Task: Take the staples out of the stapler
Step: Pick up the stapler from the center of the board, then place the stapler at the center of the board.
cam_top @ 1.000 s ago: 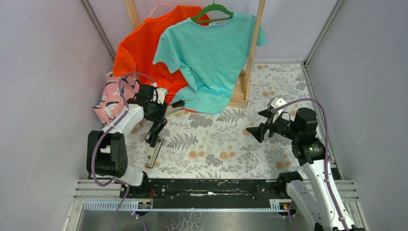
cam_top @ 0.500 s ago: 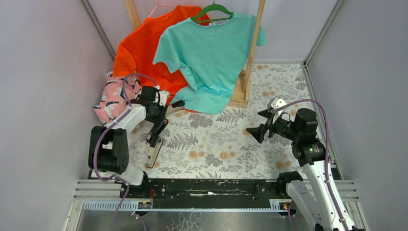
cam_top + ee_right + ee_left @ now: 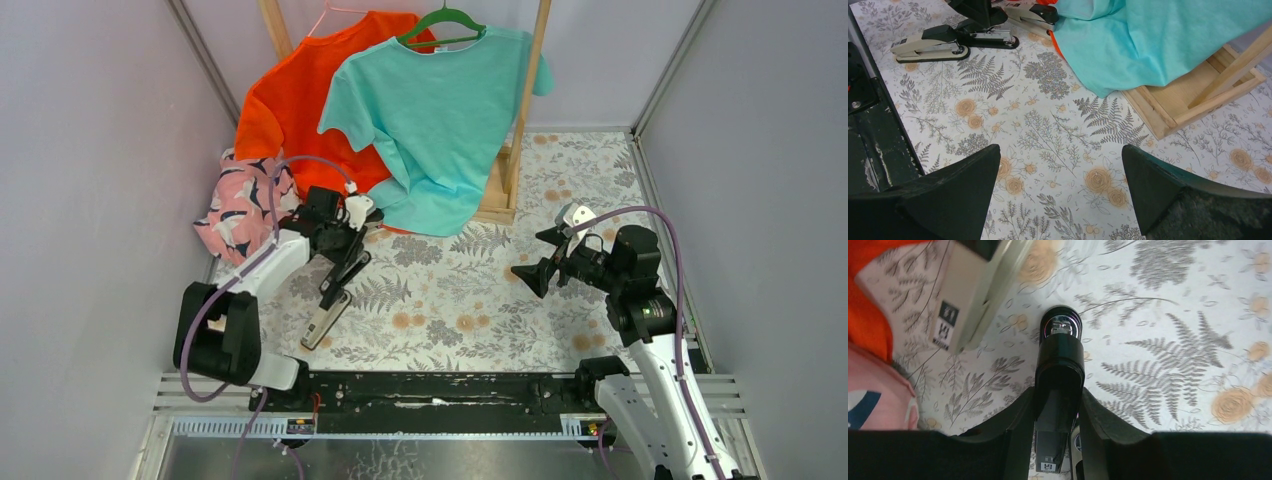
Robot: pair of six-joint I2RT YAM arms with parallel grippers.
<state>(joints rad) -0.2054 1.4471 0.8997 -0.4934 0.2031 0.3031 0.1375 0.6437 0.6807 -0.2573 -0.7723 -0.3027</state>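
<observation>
Three staplers counted on the floral-print desk [image 3: 470, 310]. A beige-and-black metal stapler [image 3: 322, 318] lay left of the teal cotton T-shirt [image 3: 430, 120] and nearer the arm bases than its hem. The left end effector [image 3: 1058, 392] was clamped on a separate black stapler, fingers [image 3: 1023, 415] pressed against both sides. A second beige stapler [image 3: 1030, 14] lay just beside the shirt's hem. It bore a black label [image 3: 946, 322] with white writing too small to read. The right end effector [image 3: 1060, 150] hung right of the hem, spread wide, holding nothing. Two T-shirts counted: the teal one and an orange one [image 3: 290, 110] behind it. The staples could not be made out.
</observation>
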